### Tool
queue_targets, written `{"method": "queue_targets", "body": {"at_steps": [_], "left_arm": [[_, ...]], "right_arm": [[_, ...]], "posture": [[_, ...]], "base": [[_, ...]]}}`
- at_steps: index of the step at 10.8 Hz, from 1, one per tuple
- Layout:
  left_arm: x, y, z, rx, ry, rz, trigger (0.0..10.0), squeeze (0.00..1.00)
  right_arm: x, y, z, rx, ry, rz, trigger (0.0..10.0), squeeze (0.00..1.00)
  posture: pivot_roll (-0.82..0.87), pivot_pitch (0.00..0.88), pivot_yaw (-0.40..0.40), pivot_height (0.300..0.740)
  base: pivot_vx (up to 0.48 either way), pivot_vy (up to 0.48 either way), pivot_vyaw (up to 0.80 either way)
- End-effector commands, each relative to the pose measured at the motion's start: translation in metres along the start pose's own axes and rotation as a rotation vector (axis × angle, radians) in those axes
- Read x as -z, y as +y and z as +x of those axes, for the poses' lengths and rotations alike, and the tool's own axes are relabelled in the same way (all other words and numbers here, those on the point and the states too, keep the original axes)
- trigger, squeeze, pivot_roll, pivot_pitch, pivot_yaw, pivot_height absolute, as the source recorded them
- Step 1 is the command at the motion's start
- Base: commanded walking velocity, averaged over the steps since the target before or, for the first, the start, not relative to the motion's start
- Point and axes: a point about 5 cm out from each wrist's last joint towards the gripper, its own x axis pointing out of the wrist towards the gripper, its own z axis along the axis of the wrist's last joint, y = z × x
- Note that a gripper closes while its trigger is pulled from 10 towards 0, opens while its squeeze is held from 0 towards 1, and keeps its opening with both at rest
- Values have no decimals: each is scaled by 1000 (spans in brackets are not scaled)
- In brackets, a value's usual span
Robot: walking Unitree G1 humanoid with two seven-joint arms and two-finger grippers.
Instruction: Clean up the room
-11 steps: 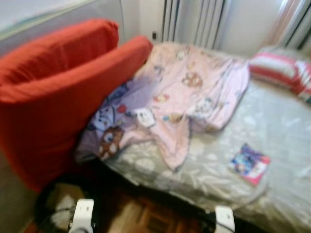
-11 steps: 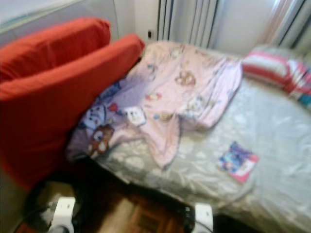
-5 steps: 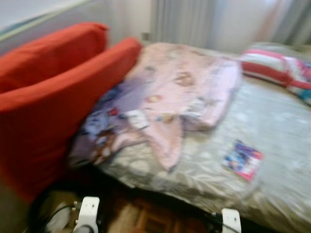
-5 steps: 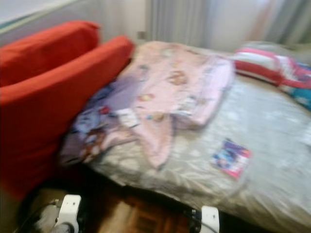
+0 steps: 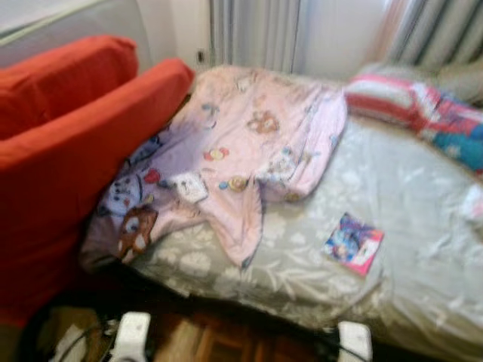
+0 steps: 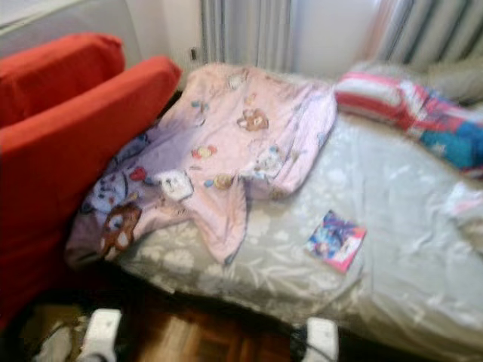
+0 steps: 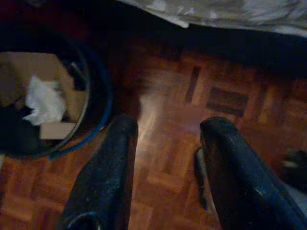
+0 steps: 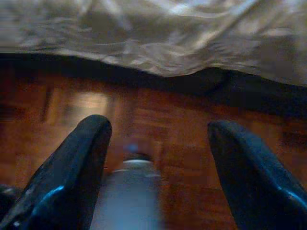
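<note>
**Two loose items on the bed, nothing in hand yet**

Your obvious targets: the blanket (image 5: pixel 256 143), pink with cartoon prints, lying crumpled across the head-left part of the bed (image 5: pixel 423 226) and draped over its near edge, and the book (image 5: pixel 353 243), bright cover, flat on the grey sheet to the right of the blanket, apart from it. A small white patch on the blanket is one of its cartoon prints. Striped pillows (image 5: pixel 392 98) sit at the far right end of the bed.

Left of the bed, touching the blanket's edge: red sofa (image 5: pixel 68 151). On the floor by its foot, a bin (image 7: pixel 48 103) with paper and cardboard scraps inside, seen in the left wrist view.

Left gripper (image 7: pixel 168 143): fingers spread wide, empty, hanging low over the parquet floor (image 7: pixel 172 96) near the bin. Right gripper (image 8: pixel 158 143): also wide and empty, low over the floor just short of the bed edge.

Step, as I read it: approach and survey. No grasp started; head views are blurred, so you're likely mid-walk.

Next move needs: stop square to the bed, then raise an arm over the mattress. Book is the easier first pick; it lies flat, so you'll need to get a finger under an edge. Blanket needs both arms.
</note>
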Motion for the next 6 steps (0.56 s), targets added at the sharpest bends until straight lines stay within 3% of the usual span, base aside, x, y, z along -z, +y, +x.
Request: {"method": "queue_targets", "body": {"at_steps": [1, 2, 4, 5, 6], "left_arm": [[-5, -9, 2, 24, 0, -1, 10000, 0], [-10, -10, 4, 26, -8, -1, 10000, 0], [-13, -11, 5, 26, -15, -2, 10000, 0], [-9, -10, 3, 24, -9, -7, 10000, 0], [-1, -4, 1, 3, 16, -23, 10000, 0]], "right_arm": [[0, -13, -1, 42, 7, 8, 10000, 0], [-4, -13, 0, 48, 4, 20, 10000, 0], [-7, -12, 1, 40, -1, 21, 10000, 0], [-6, -13, 0, 48, -9, 35, 10000, 0], [-4, -17, -1, 76, -14, 69, 10000, 0]], "posture": [[98, 52, 10, 740], [96, 47, 10, 740], [95, 49, 7, 740], [93, 58, 12, 740], [87, 65, 17, 740]], "base": [[0, -266, 0], [0, -270, 0], [0, -272, -784], [0, -270, -638], [0, -274, 0]]}}
